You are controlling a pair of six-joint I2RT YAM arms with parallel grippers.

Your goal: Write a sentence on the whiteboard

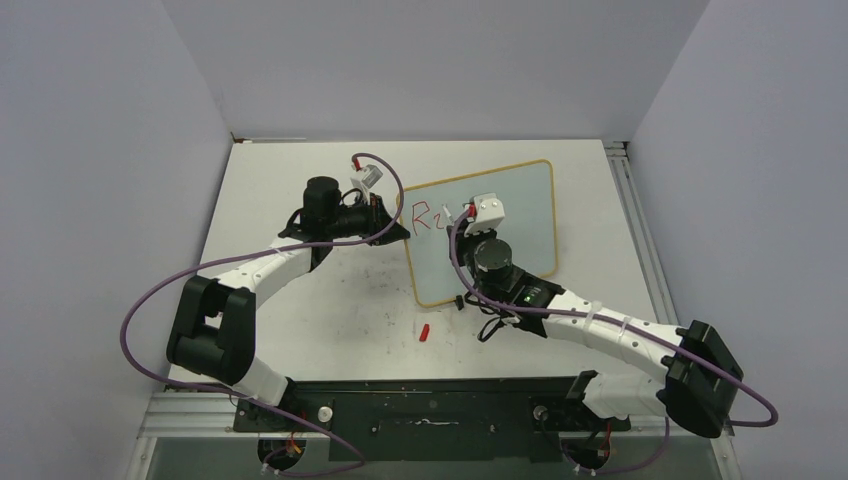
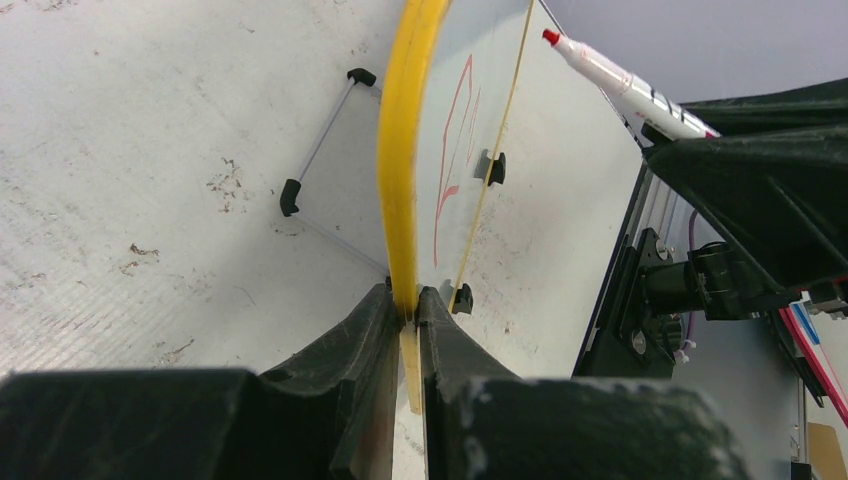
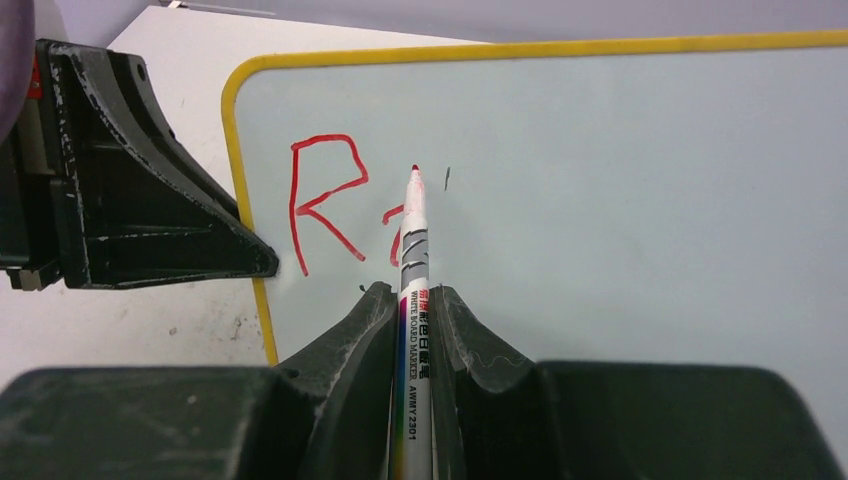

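The whiteboard [image 1: 520, 200] sits on the table [image 1: 300, 310] ahead of both arms. In the top view its long axis runs left to right, the right end angled slightly toward the far wall. From these views you can tell that it stands tilted.

At the whiteboard's left edge, the left gripper [image 1: 398, 228] is clenched on the yellow frame. The left wrist view shows the frame [image 2: 400, 150] pinched between both fingers [image 2: 360, 340], with the board seen nearly edge-on. A thin wire stand with black end caps [image 2: 290, 195] shows to the left of the frame there.

Just inside that edge, the sentence [image 1: 430, 218] stands in the whiteboard's upper-left corner. You can read a red capital R [image 3: 325, 200] and a partial second stroke beside it. The lettering stands upright as seen from the arm bases, its line running along the long axis.

Right of the R, the right gripper [image 1: 475, 225] is closed on a white board marker [image 3: 412, 270], the barrel clamped between its fingers. The marker's long axis runs from the gripper toward the whiteboard's face, and its red tip points at the spot just right of the partial stroke. Whether the tip touches the surface cannot be told.

In front of the whiteboard's near edge, apart from it, a small red cap-like piece [image 1: 424, 332] lies on the table.
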